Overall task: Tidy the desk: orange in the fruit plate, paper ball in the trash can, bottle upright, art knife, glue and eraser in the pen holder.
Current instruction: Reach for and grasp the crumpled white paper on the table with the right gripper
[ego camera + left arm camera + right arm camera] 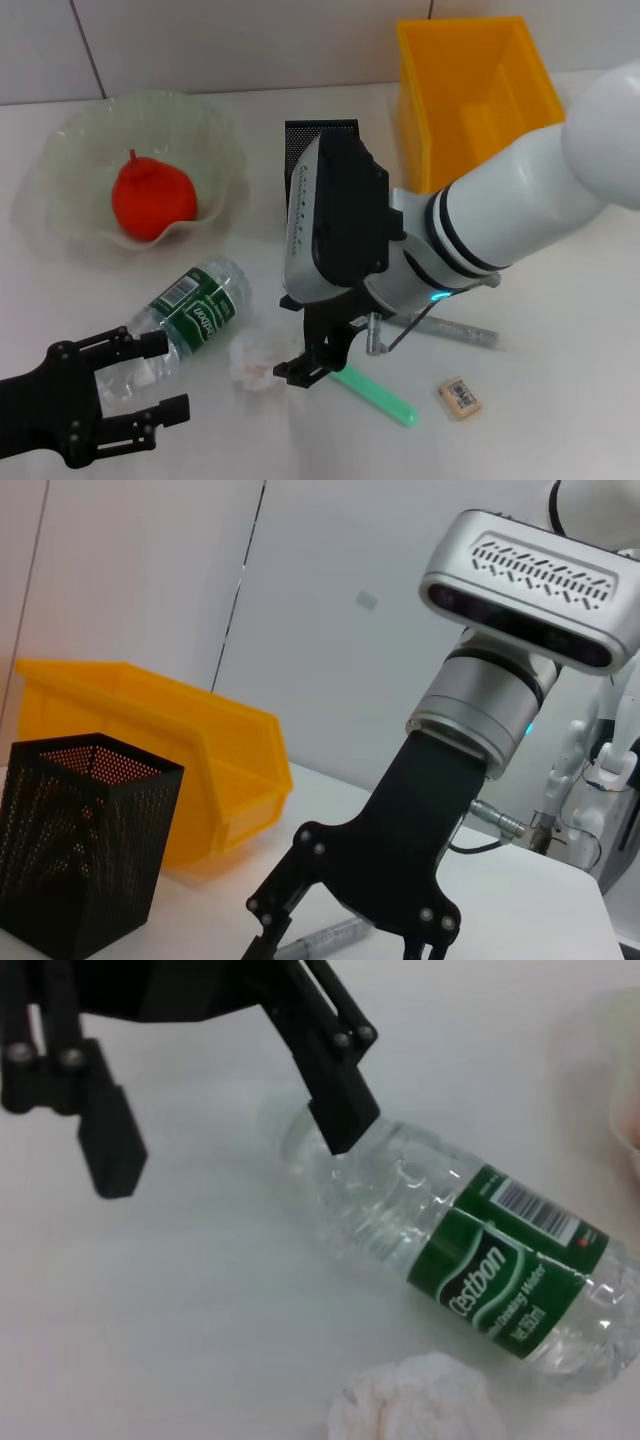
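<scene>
Two grippers active: our left gripper (160, 377) gapes wide above the bottle (190, 312) neck, lying flat; right gripper (318, 358), state unclear, beside paper ball (255, 360). Round bottle may roll, arms may clash.

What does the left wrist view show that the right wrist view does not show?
Only the left wrist view shows the black mesh pen holder, the yellow bin and the right claw hanging above the table. Only the right wrist view shows the lying bottle, the paper ball and the open left claw by the bottle. Both share the white table.
</scene>
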`<state>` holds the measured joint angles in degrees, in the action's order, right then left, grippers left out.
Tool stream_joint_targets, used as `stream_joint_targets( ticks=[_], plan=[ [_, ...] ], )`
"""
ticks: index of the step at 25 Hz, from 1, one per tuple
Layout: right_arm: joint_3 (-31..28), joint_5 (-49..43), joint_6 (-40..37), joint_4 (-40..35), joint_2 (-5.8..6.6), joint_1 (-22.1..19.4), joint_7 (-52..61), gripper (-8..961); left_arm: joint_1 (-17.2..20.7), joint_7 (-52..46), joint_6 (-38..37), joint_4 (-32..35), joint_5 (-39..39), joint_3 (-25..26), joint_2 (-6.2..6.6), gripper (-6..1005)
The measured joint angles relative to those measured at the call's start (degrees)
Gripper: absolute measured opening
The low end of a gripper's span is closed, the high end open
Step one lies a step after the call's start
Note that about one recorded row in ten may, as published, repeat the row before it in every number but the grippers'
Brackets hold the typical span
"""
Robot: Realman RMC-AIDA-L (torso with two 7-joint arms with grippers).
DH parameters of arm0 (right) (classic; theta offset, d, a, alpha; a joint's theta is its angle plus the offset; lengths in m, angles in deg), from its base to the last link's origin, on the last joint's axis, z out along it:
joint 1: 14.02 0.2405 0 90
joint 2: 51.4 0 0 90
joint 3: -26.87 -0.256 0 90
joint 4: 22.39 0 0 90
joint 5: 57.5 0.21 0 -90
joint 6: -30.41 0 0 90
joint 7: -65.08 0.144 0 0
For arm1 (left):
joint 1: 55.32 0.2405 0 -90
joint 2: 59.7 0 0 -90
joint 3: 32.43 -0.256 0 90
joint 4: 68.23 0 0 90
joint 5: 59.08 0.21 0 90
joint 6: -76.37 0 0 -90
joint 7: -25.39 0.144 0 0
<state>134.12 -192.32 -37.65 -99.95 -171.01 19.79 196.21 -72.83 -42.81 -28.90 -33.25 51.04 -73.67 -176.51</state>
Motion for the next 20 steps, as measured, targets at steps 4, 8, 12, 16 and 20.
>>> stream_joint_targets(
  ticks=[4, 8, 12, 16, 20],
  plan=[
    [0.0, 0.0, 0.0, 0.4, 0.00, 0.3, 2.1, 760, -0.2, 0.0, 0.0, 0.0, 0.0, -0.2, 0.06, 799],
    [-0.2, 0.1, -0.6, 0.4, 0.00, 0.4, 3.0, 759, -0.2, 0.0, 0.0, 0.0, 0.0, 0.0, 0.14, 799],
    [-0.1, 1.9, -2.6, 0.3, 0.03, 0.6, 3.8, 759, -0.2, -0.3, -0.1, 0.0, 0.0, 0.0, 0.16, 799],
    [-0.1, 3.0, -3.1, 0.8, 0.10, 0.9, 3.8, 759, -0.2, -0.4, -0.1, 0.1, 0.0, 0.0, 0.17, 799],
    [0.1, 3.1, -2.6, 1.8, 0.06, 1.4, 3.8, 759, -0.3, -0.4, -0.2, 0.2, 0.0, 0.0, 0.18, 799]
  ],
)
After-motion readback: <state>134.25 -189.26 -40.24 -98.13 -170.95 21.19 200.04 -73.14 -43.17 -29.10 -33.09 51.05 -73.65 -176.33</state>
